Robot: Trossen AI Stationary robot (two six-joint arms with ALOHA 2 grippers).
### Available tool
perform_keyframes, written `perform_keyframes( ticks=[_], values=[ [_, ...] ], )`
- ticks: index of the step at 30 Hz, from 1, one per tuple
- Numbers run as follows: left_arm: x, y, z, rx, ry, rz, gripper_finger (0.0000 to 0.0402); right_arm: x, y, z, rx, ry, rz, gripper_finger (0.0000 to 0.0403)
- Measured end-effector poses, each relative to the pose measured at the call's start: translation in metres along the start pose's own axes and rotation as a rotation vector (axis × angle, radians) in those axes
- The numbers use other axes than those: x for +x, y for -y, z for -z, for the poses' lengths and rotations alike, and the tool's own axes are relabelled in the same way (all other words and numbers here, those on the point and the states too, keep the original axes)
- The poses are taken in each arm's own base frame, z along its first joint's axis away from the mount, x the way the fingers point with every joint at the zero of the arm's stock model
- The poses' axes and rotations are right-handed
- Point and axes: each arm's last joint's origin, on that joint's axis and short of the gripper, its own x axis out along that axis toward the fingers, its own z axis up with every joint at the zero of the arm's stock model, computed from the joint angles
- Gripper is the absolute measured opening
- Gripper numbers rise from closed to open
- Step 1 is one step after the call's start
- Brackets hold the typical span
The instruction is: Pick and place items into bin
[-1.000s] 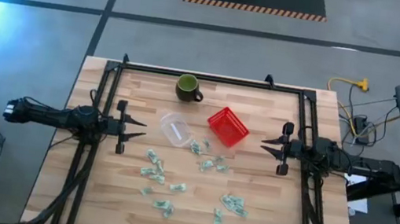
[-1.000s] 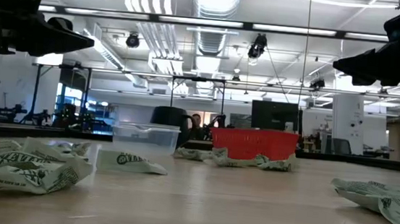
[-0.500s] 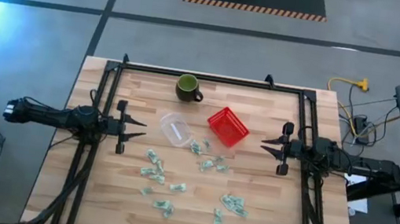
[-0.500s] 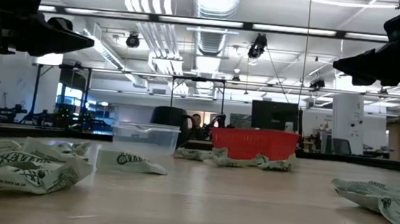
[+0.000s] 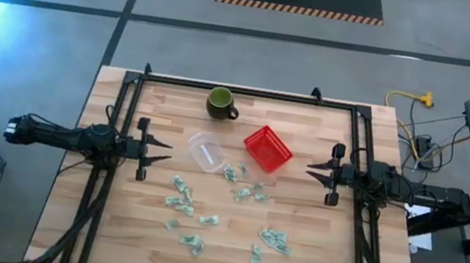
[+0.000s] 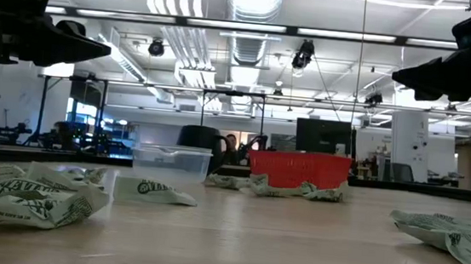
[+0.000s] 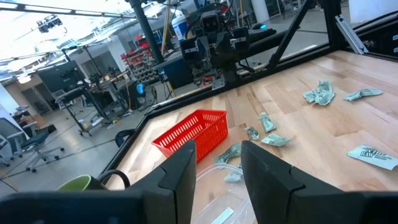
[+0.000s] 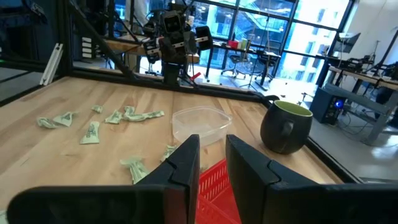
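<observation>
Several small pale green-and-white crumpled items (image 5: 275, 240) lie scattered on the wooden table, in its middle and toward its near edge. They also show in the low view (image 6: 33, 200), the left wrist view (image 7: 320, 93) and the right wrist view (image 8: 90, 132). A red mesh basket (image 5: 268, 149) and a clear plastic tub (image 5: 205, 151) stand just beyond them. My left gripper (image 5: 167, 150) hovers open at the table's left side, level and pointing right. My right gripper (image 5: 310, 169) hovers open at the right side, pointing left. Both are above the table and apart from everything.
A dark green mug (image 5: 220, 102) stands near the far edge, behind the tub. A black metal frame (image 5: 241, 90) runs along the far, left and right edges. The basket (image 8: 214, 183) lies just ahead of my right gripper, the tub (image 7: 217, 205) ahead of my left.
</observation>
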Motion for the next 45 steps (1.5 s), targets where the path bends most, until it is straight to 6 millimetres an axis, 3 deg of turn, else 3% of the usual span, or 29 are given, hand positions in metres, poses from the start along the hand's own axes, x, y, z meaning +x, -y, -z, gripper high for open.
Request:
perform_keyframes(
  ticks=[9,20,29,34,40,45],
  values=[
    [0.0,0.0,0.0,0.0,0.0,0.0,0.0111,0.0,0.0,0.0,-0.214,0.0,0.0,0.0068],
    [0.0,0.0,0.0,0.0,0.0,0.0,0.0111,0.0,0.0,-0.003,0.154,0.029,0.001,0.0068],
    [0.0,0.0,0.0,0.0,0.0,0.0,0.0111,0.0,0.001,-0.007,0.137,0.073,0.005,0.0068],
    [0.0,0.0,-0.001,-0.001,0.005,-0.002,0.0111,-0.002,0.002,-0.017,0.122,0.18,0.014,0.0068],
    [-0.002,-0.008,-0.019,-0.041,0.195,-0.072,0.0111,-0.004,0.004,-0.027,0.065,0.289,0.032,0.0068],
    [-0.006,-0.013,-0.032,-0.297,0.355,-0.082,0.0111,-0.007,0.005,-0.036,-0.048,0.379,0.065,0.0068]
  ],
)
